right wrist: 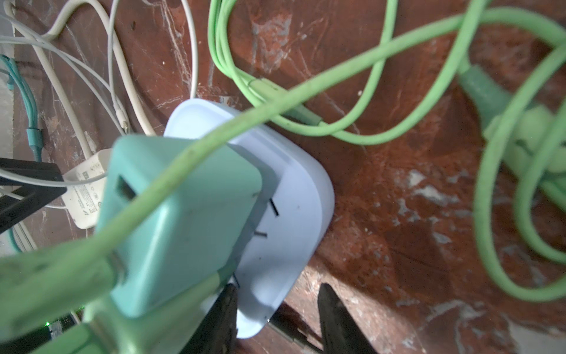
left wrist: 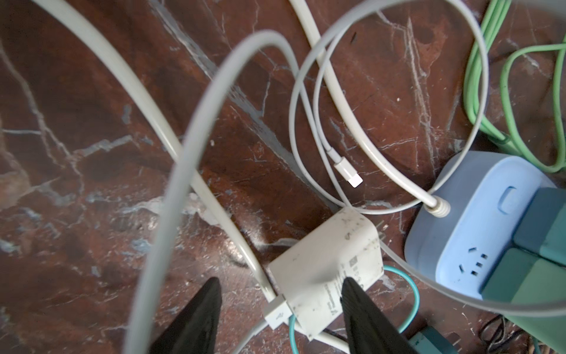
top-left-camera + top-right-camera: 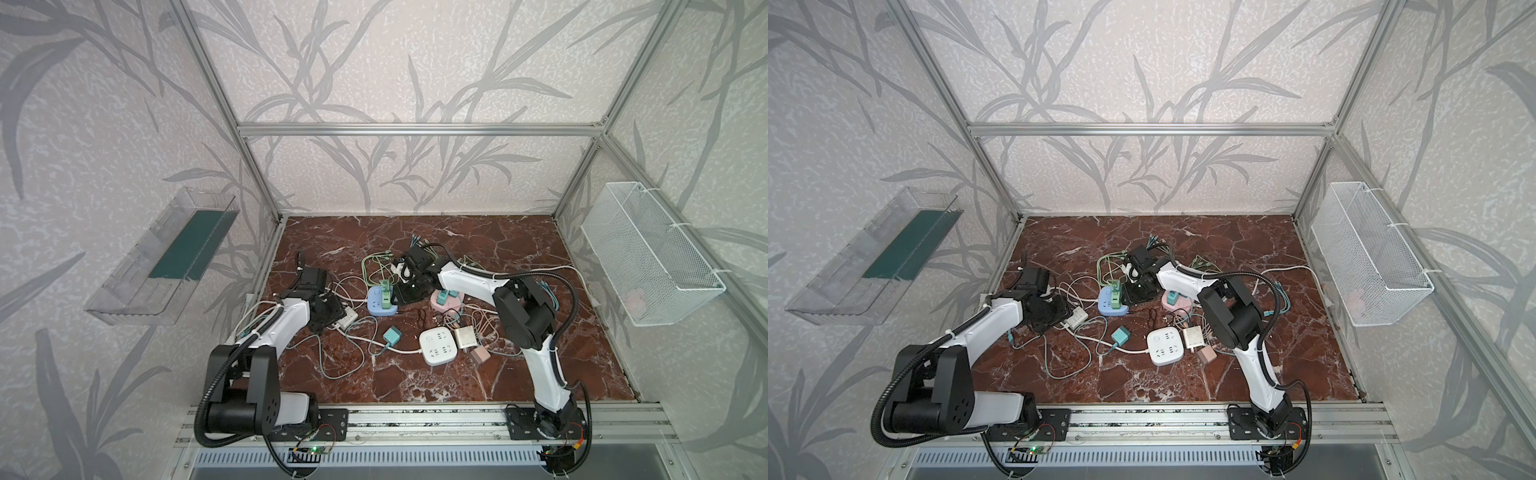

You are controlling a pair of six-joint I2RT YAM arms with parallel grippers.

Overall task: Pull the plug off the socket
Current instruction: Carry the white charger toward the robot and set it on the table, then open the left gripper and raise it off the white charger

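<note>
A light blue socket [image 3: 376,302] [image 1: 291,199] lies on the marble table, with a teal plug [image 1: 183,220] and a green one beside it [image 3: 387,293] seated in its top. My right gripper [image 1: 277,288] is open and straddles one corner of this socket; one finger rests against it and the other stands clear over the table. A white plug [image 2: 330,263] [image 3: 347,319] lies flat on the table beside the socket [image 2: 477,233], with a white USB cable in its end. My left gripper [image 2: 280,282] is open, its fingers on either side of the white plug.
Green cables [image 1: 337,131] and white cables [image 2: 382,153] loop around the socket. A white power strip [image 3: 437,346], a pink socket [image 3: 446,301], a teal charger [image 3: 392,336] and two small cubes lie toward the front right. A wire basket [image 3: 648,257] hangs right, a clear tray [image 3: 162,257] left.
</note>
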